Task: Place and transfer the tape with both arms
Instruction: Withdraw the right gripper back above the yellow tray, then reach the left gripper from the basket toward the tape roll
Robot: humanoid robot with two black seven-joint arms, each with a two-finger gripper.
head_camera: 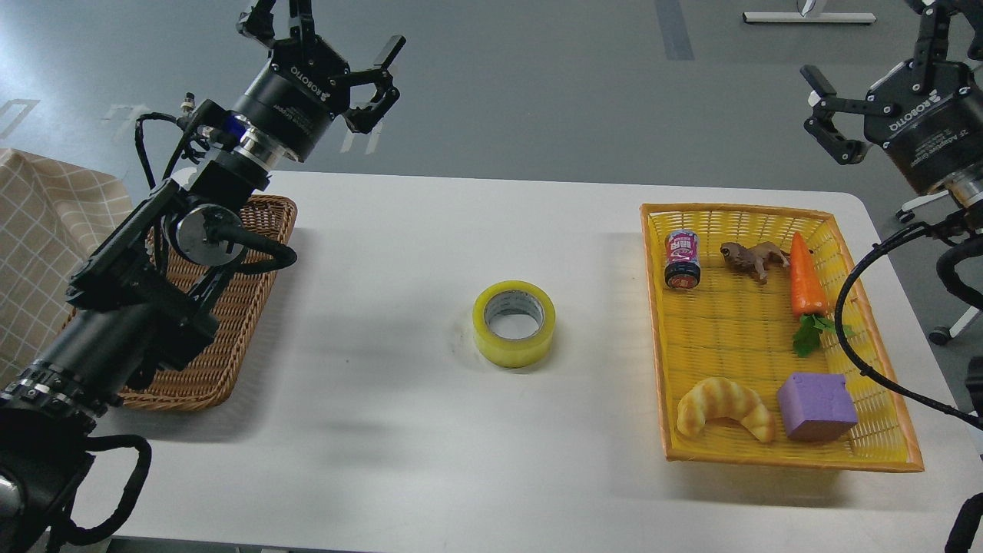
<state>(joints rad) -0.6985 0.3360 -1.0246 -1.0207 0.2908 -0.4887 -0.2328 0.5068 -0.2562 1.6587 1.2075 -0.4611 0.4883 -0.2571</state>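
While the tape (pixel 514 323) lies flat, core up, on the bare tabletop (pixel 384 430) well below and between them, the left gripper (pixel 349 57) and right gripper (pixel 825 104) hang raised, fingers spread and empty, presumably leaving either arm a clear descent.

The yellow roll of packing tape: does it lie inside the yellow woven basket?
No, the yellow roll of packing tape lies on the bare white table, left of the yellow woven basket.
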